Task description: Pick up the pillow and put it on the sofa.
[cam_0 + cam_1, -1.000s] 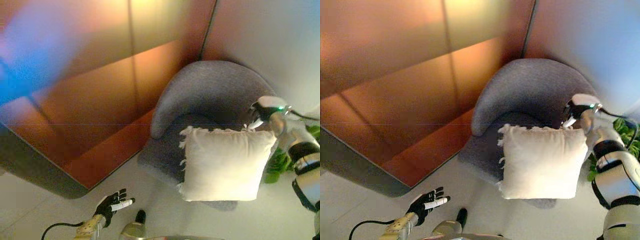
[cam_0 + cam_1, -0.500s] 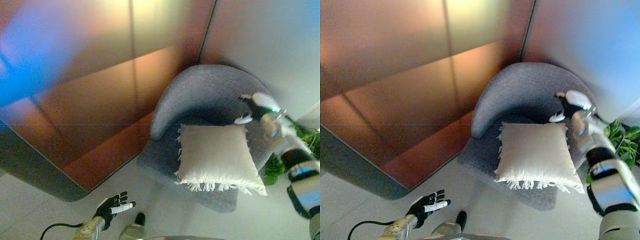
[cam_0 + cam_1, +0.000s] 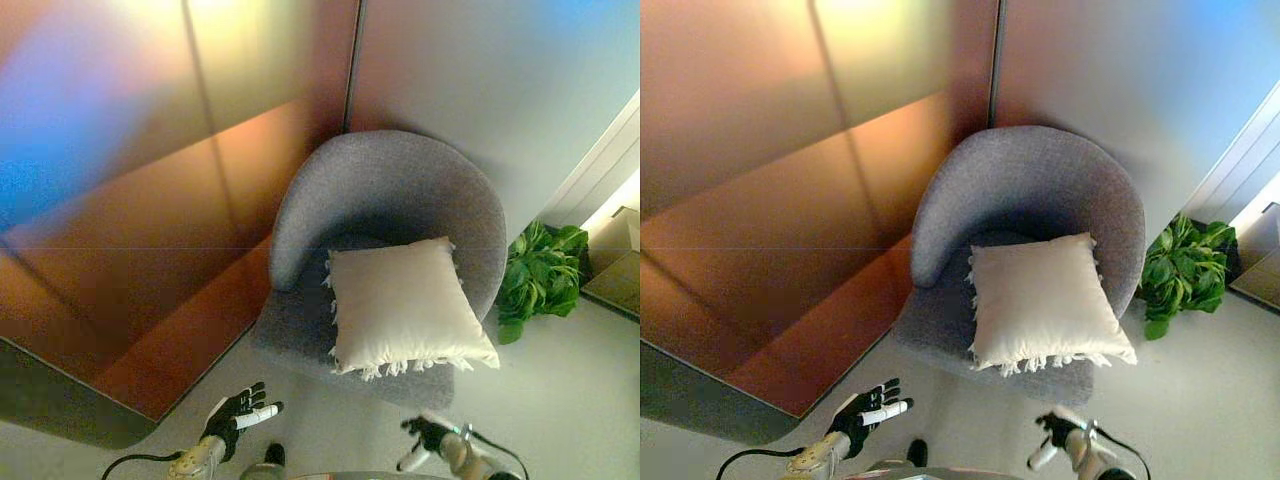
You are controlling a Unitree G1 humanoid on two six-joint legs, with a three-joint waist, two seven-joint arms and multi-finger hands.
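A cream pillow (image 3: 402,304) with a fringed edge lies on the seat of a grey round-backed sofa chair (image 3: 392,190), its front corner hanging over the seat edge. It also shows in the right eye view (image 3: 1040,300). My left hand (image 3: 238,412) is open with fingers spread, low at the bottom left, well short of the chair. My right hand (image 3: 428,440) is low at the bottom, below the chair's front edge, empty with fingers relaxed. Neither hand touches the pillow.
A green potted plant (image 3: 540,278) stands right of the chair. A brown panelled wall (image 3: 150,200) runs behind and to the left, meeting a grey wall (image 3: 480,90) at the corner. Pale floor (image 3: 560,400) lies in front.
My right hand let go of the pillow, which dropped flat onto the seat. My right arm pulled back down to the bottom edge. The camera shifted right.
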